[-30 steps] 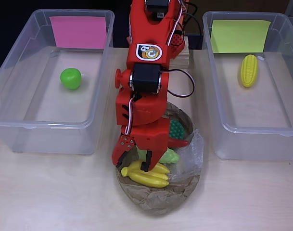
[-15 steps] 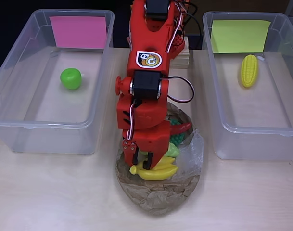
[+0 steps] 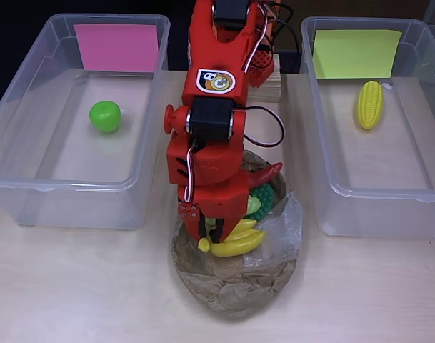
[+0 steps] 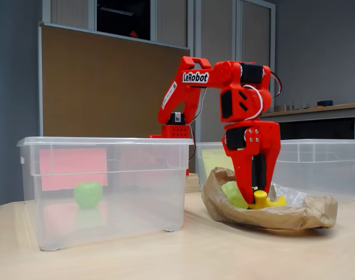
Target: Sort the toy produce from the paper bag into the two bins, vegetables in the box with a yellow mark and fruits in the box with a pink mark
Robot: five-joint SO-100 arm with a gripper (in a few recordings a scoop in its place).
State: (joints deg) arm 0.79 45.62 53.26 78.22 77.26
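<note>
The main risk at this moment was that the toy banana bunch could slip out when the arm lifted, because the red gripper seemed to hold it only near one end, and most of the bunch stuck out to the right in the overhead view. The crumpled paper bag could also catch on the fingers and be pulled up together with the fruit.

The fingers were closed on the left end of the banana bunch, one on each side of it. In the fixed view the yellow banana showed just below and beside the fingers, low inside the bag. Other green pieces and a red pepper lay in the bag behind it.

The pink-marked bin held a green apple, and the yellow-marked bin held a corn cob.
</note>
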